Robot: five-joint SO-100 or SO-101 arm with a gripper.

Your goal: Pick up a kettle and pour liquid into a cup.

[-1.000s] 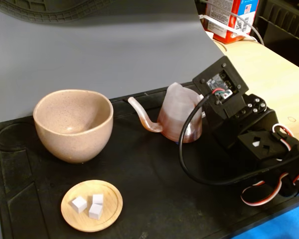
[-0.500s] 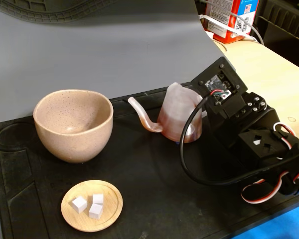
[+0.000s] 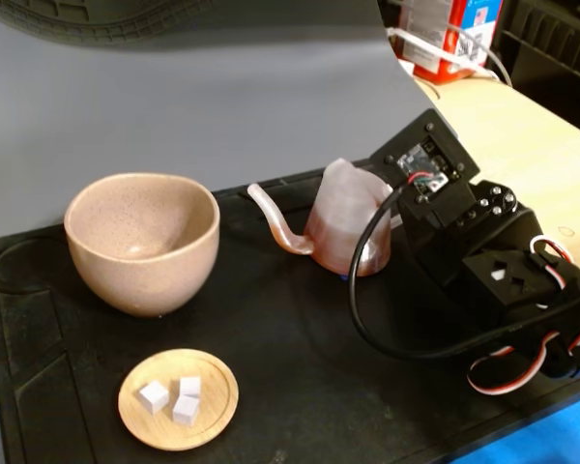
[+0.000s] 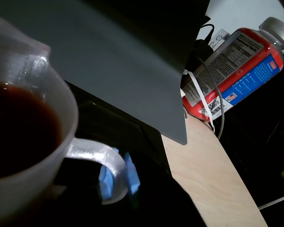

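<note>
The translucent pinkish kettle (image 3: 346, 224) stands upright on the black mat (image 3: 300, 377), its thin spout (image 3: 274, 221) pointing left toward the beige-pink speckled cup (image 3: 143, 240). The cup stands apart from it at the left and looks empty. In the wrist view the kettle (image 4: 35, 118) fills the left side and holds dark reddish-brown liquid (image 4: 16, 127). My gripper (image 4: 119, 176) has its blue-padded fingertips (image 4: 132, 174) on either side of the loop handle (image 4: 92, 152), closed on it. In the fixed view the fingers are hidden behind the kettle and the arm (image 3: 445, 217).
A flat wooden saucer (image 3: 135, 418) with three white cubes lies at the front left of the mat. A red bottle (image 3: 445, 34) stands behind on the light wooden table (image 3: 522, 135); it also shows in the wrist view (image 4: 236, 71). A grey backdrop (image 3: 193, 106) rises behind the mat.
</note>
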